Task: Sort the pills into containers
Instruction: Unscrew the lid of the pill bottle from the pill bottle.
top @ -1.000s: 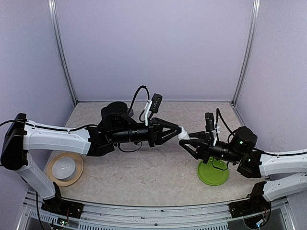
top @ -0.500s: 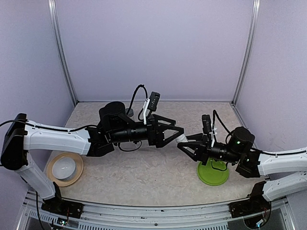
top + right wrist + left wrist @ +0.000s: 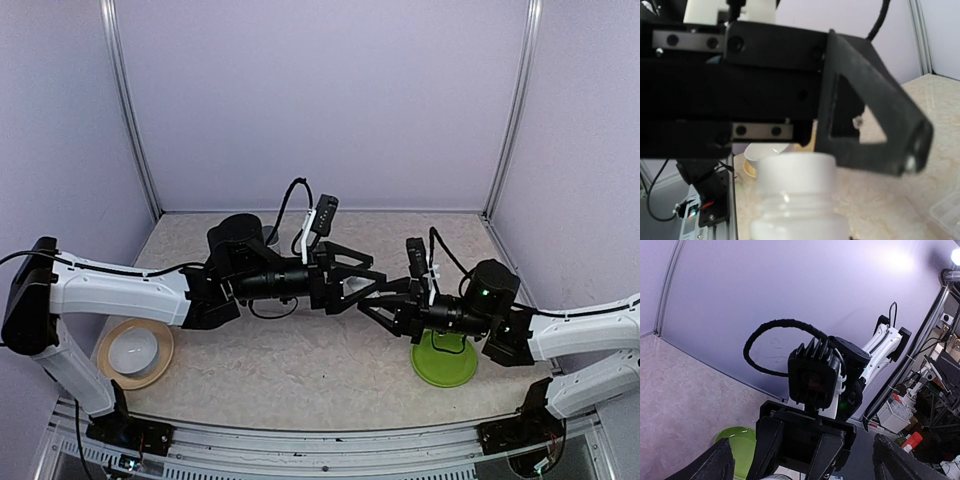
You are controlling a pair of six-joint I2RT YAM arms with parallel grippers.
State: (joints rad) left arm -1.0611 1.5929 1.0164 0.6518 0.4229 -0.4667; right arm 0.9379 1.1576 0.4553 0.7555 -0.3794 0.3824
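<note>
The little bottle [image 3: 792, 172] has a white cap and a white body. It is up in the air over the middle of the table [image 3: 300, 370], not standing on it. In the right wrist view it stands upright, low in the middle, very close to the camera.

The right gripper [image 3: 372, 302] is closed on the little bottle and holds it. It points toward 9 o'clock. Its own fingers are hard to see because the bottle is so close.

The left gripper [image 3: 366, 280] comes from the other side and points toward 3 o'clock. Its jaws are spread wide and it holds nothing. In the left wrist view its two fingers [image 3: 710, 467] sit far apart in the bottom corners. The tip of the right gripper sits between them. I cannot tell if the left fingers touch the bottle.

That view also looks straight at the black camera [image 3: 815, 380] on the right arm [image 3: 580, 330].

A flat green plate [image 3: 445, 368] lies on the table at 4 o'clock from the bottle, under the right arm. Far off at 8 o'clock, near the base of the left arm [image 3: 120, 290], a white bowl [image 3: 133, 348] sits on a tan plate [image 3: 105, 365].
</note>
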